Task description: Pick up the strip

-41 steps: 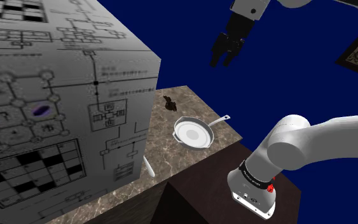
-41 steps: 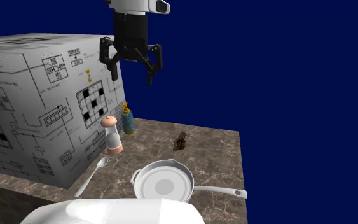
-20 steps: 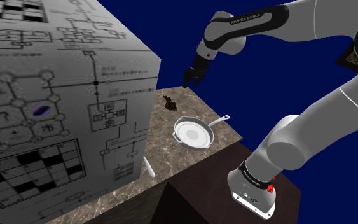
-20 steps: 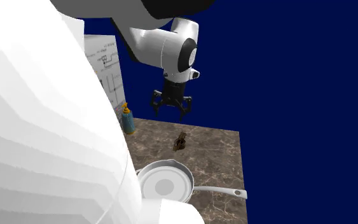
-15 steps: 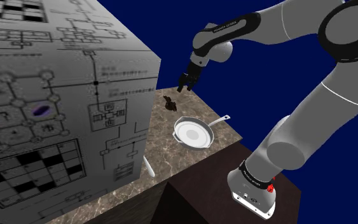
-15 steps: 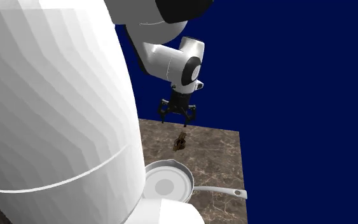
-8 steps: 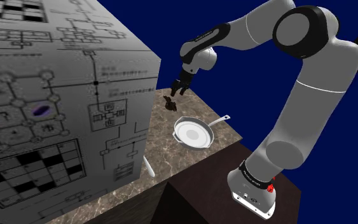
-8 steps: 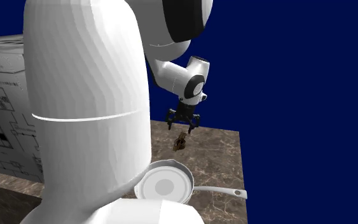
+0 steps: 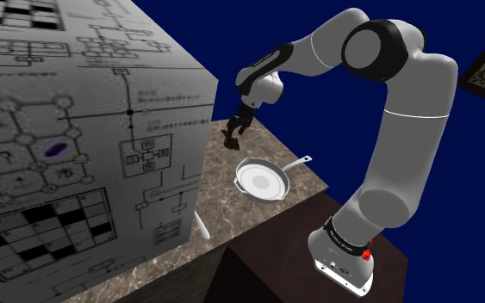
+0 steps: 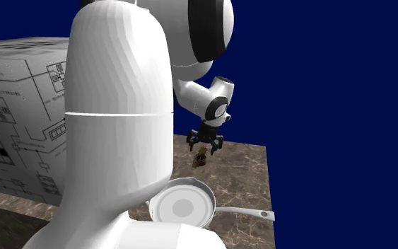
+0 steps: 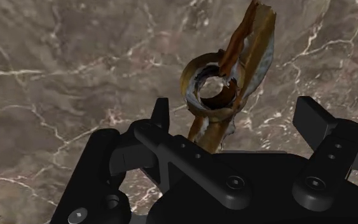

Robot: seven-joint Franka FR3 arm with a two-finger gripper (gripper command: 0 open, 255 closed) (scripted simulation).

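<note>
The strip is a brown, curled ribbon with a loop in it, lying on the marbled brown tabletop. In the wrist view it sits between my two black fingers, which stand well apart and do not touch it. My gripper hangs just above the strip at the table's far end in the shoulder view. From the second exterior view, the gripper is spread directly over the strip.
A white frying pan with a long handle lies nearer the stand. A spoon rests beside the big diagram-printed box. The table edge drops off close to the strip. My white arm blocks the second exterior view's left.
The gripper has come down from high above the table and toward the shoulder view's left, ending just over the strip with its fingers still apart. The strip has not moved.
</note>
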